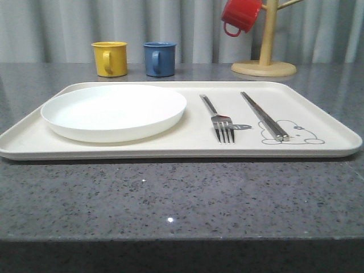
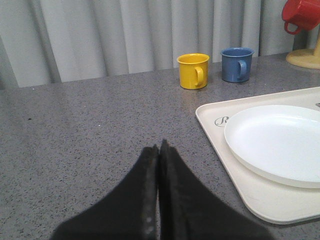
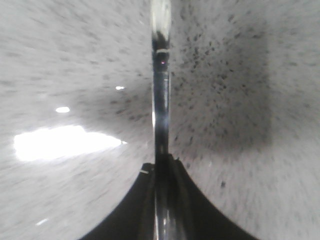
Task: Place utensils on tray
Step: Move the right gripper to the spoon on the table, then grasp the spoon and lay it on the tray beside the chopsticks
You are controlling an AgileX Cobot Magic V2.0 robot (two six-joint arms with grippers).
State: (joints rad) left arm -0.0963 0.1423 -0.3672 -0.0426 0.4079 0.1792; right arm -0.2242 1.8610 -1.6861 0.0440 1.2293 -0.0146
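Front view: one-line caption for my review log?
Fork and chopsticks lie right of plate on tray; three mugs behind.

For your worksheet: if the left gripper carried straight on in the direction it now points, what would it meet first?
Probably nothing close. The left gripper, fingers shut together, points over bare grey countertop toward the curtain. The yellow mug and the tray sit off to one side of that line, though depth is hard to judge.
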